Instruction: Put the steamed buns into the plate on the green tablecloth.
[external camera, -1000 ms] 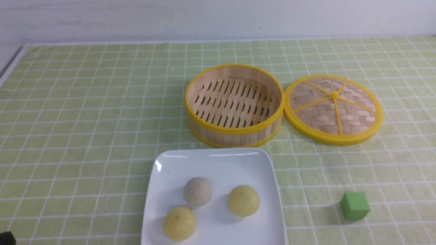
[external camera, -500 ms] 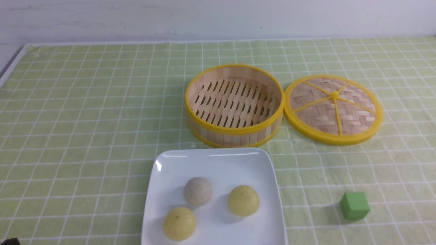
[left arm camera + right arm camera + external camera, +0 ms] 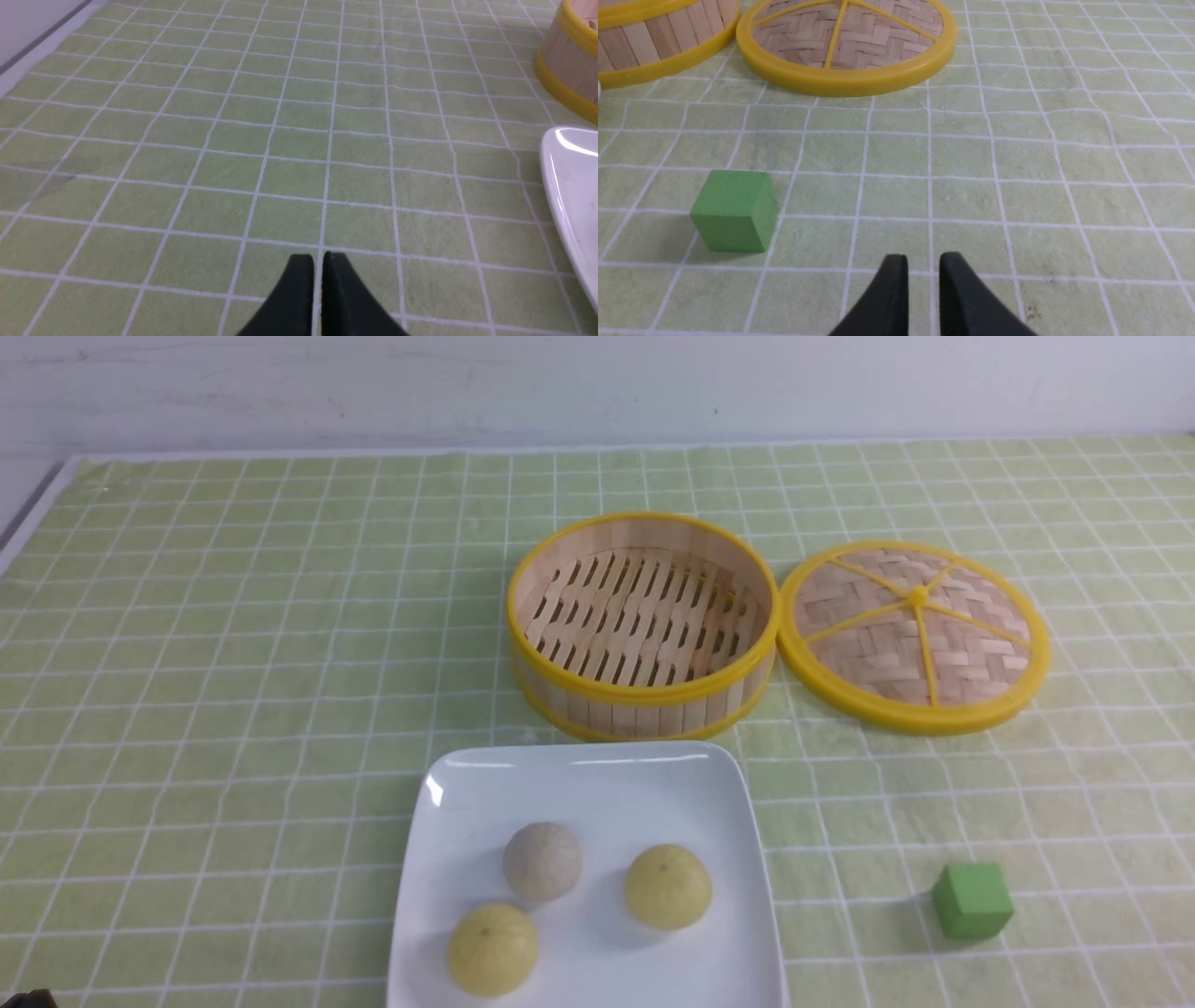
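Observation:
Three steamed buns lie in the white square plate (image 3: 597,775) at the front middle of the green tablecloth (image 3: 233,663): a greyish bun (image 3: 542,860), a pale yellow bun (image 3: 668,886) and a second pale yellow bun (image 3: 492,948). The plate's edge shows in the left wrist view (image 3: 567,186). My left gripper (image 3: 317,261) is shut and empty, low over bare cloth to the left of the plate. My right gripper (image 3: 923,261) is part open with a narrow gap, empty, over bare cloth to the right of the green cube. Neither gripper shows clearly in the front view.
An empty round bamboo steamer (image 3: 642,625) with yellow rims stands behind the plate; its woven lid (image 3: 913,635) lies flat to its right. A green cube (image 3: 972,900) sits on the cloth right of the plate, also in the right wrist view (image 3: 735,210).
A dark part of the left arm at the bottom left corner of the front view has sunk almost out of frame. Buns, plate and steamer have not moved.

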